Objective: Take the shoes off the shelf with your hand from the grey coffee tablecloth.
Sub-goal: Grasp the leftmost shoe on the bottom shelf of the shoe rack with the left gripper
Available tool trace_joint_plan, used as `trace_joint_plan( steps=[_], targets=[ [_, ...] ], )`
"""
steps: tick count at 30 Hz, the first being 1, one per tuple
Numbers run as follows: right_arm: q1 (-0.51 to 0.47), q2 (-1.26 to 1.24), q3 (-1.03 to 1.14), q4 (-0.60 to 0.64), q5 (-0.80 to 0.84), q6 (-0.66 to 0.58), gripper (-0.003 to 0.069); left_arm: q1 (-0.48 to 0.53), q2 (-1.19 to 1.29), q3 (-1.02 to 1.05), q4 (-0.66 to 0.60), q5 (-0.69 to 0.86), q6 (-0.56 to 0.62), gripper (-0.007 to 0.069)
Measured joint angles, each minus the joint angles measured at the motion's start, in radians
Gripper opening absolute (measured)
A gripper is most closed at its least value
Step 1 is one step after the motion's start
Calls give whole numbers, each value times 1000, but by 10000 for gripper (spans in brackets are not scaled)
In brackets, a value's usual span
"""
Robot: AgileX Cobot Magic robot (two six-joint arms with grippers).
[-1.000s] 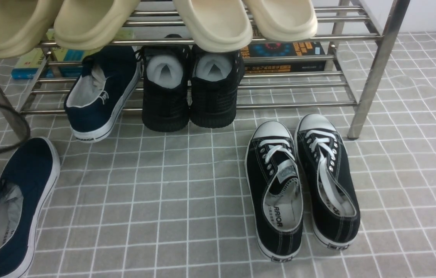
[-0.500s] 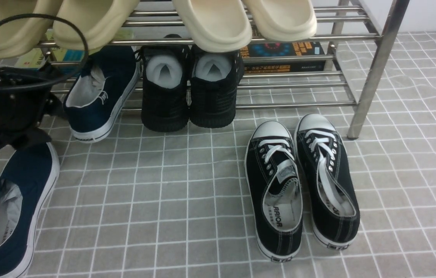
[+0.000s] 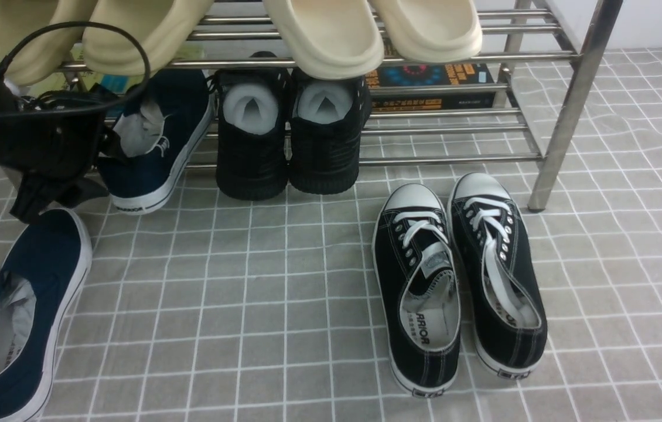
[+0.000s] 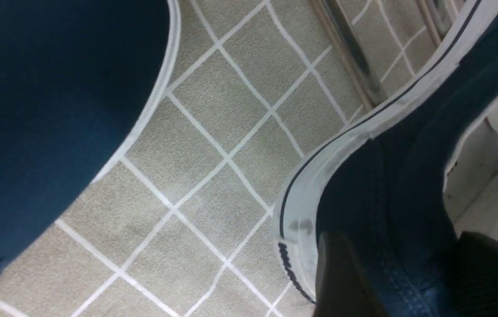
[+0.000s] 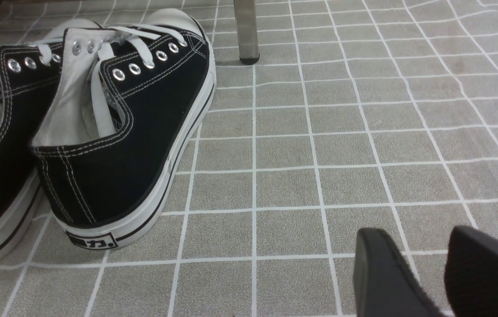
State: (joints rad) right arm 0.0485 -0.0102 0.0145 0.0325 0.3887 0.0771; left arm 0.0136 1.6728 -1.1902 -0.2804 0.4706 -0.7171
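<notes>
We see one navy slip-on (image 3: 181, 138) on the silver shoe rack (image 3: 565, 111), its heel hanging past the front bar, right beside the left end effector (image 3: 111, 170); its mate, the other navy slip-on (image 3: 44, 258), lies on the grey gridded tablecloth (image 3: 260, 305), below and nearer us than that end effector. Compared with half a second ago, the left end effector has moved further right, so its fingers now overlap the heel of the racked slip-on in our view, and the looping black cable (image 3: 146, 64) has shifted along with it; the shoes seem to lie as they did. The left arm reaches in from the left, sloping slightly down towards the rack. Its end effector stands open, one finger by the slip-on's opening and the other by the outside of the heel; we cannot tell whether they touch it. To its right on the rack sit the all-black mesh shoes (image 3: 287, 158), and above it the cream clogs (image 3: 331, 35). Well apart to its right, the black lace-up sneakers (image 3: 498, 281) stand on the cloth. The right end effector (image 5: 425, 268) is open and empty over the cloth, near those sneakers.
</notes>
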Motion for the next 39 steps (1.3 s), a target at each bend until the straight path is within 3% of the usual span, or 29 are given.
trace_joint_plan(
  steps=[14, 32, 35, 37, 39],
  targets=[
    [0, 0, 0, 0, 0, 0, 238, 0, -68, -1, -24, -65, -17, 376],
    [0, 0, 0, 0, 1, 0, 238, 1, 43, -1, -33, -18, -33, 372],
    [0, 0, 0, 0, 1, 0, 238, 1, 53, -1, -33, -11, -32, 339],
    [0, 0, 0, 0, 1, 0, 238, 1, 56, -1, -27, 5, -26, 272],
    [0, 0, 0, 0, 1, 0, 238, 1, 55, -1, -7, 47, -15, 150]
  ],
)
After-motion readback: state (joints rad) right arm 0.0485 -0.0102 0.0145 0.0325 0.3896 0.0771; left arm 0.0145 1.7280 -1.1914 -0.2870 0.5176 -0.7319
